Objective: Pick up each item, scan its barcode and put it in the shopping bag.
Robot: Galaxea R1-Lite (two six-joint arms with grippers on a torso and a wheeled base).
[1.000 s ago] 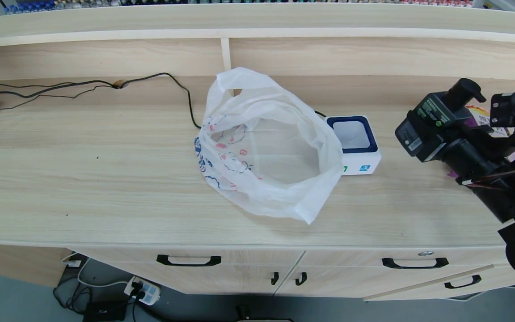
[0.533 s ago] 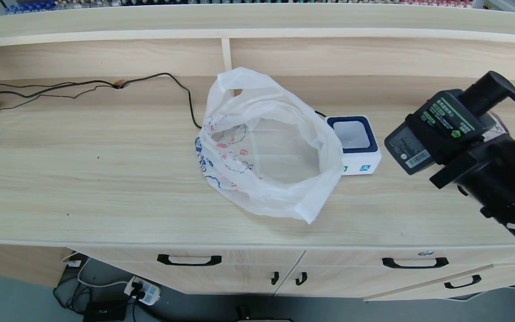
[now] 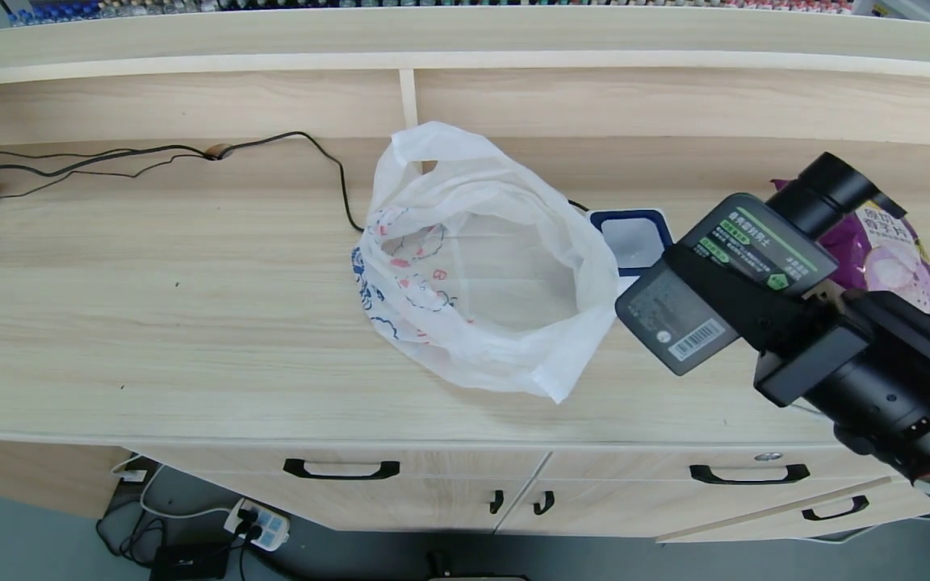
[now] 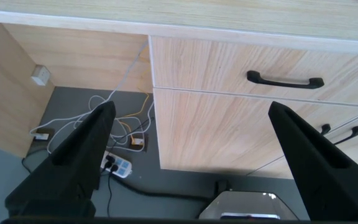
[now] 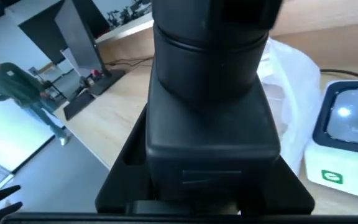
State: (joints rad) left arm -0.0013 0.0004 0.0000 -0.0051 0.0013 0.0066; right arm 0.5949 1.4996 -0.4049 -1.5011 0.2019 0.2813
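Observation:
My right gripper (image 3: 776, 327) is shut on a dark grey pump bottle (image 3: 723, 278), held tilted above the counter with its barcode label facing up. The bottle hangs over the near right part of the white and blue scanner (image 3: 630, 238), just right of the open white shopping bag (image 3: 481, 266). In the right wrist view the bottle (image 5: 207, 112) sits between the fingers, with the scanner (image 5: 347, 143) and bag (image 5: 291, 68) beyond it. A purple snack packet (image 3: 893, 258) lies on the counter at the far right. My left gripper (image 4: 194, 165) hangs open below the counter, in front of the drawers.
A black cable (image 3: 328, 161) runs along the back of the wooden counter (image 3: 150, 323) to behind the bag. A raised shelf wall closes the far side. Drawers with black handles (image 4: 284, 79) sit under the front edge.
The right arm has carried the bottle left and nearer, from the counter's right end to over the scanner. The purple packet behind it has come into sight.

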